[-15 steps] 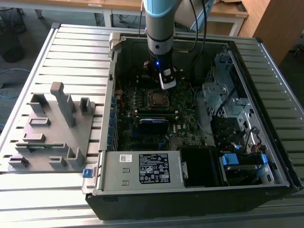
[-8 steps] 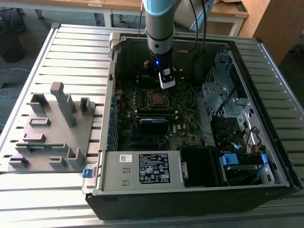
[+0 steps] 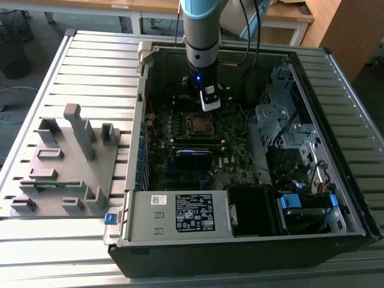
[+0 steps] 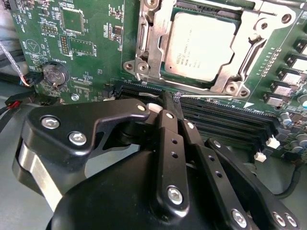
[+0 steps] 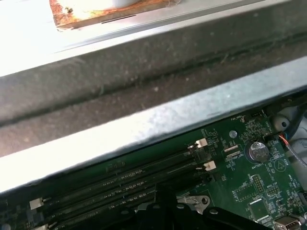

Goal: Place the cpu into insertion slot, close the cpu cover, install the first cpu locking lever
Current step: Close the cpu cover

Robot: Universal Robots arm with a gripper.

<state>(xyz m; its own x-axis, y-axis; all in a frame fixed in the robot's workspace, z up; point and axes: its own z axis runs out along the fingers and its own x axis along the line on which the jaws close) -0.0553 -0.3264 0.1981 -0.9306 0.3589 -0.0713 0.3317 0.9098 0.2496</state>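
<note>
Second wrist view first: the small flat square cpu with its dull silver-grey top [image 4: 201, 45] already lies in the silvery-rimmed square insertion slot [image 4: 233, 88]. The thin silvery cpu cover, a frame with a square window [image 4: 149, 38], looks folded down around it. The landmark is the bank of long black memory slots [image 4: 225, 117] on the green motherboard [image 4: 91, 52]. The socket sits just past that bank's far edge, and the black linked gripper [image 4: 172, 103] is on the near side, fingertips reaching over the bank toward the socket. Its fingers are pressed together, and I see nothing clamped between them.

Right off those tips, at the bank's socket-side edge, there's what looks like the hooked end of a thin silvery wire lever [image 4: 178, 95]. Its rod seems to run parallel to the memory slots along the socket's rim. I can't tell whether it is latched, or whether the tips touch it.

From the exterior view, the grey and blue arm [image 3: 201, 36] drops nearly straight down into the open black computer case [image 3: 240, 252]. The wrist is upright, and the gripper hangs close beside the socket.
</note>
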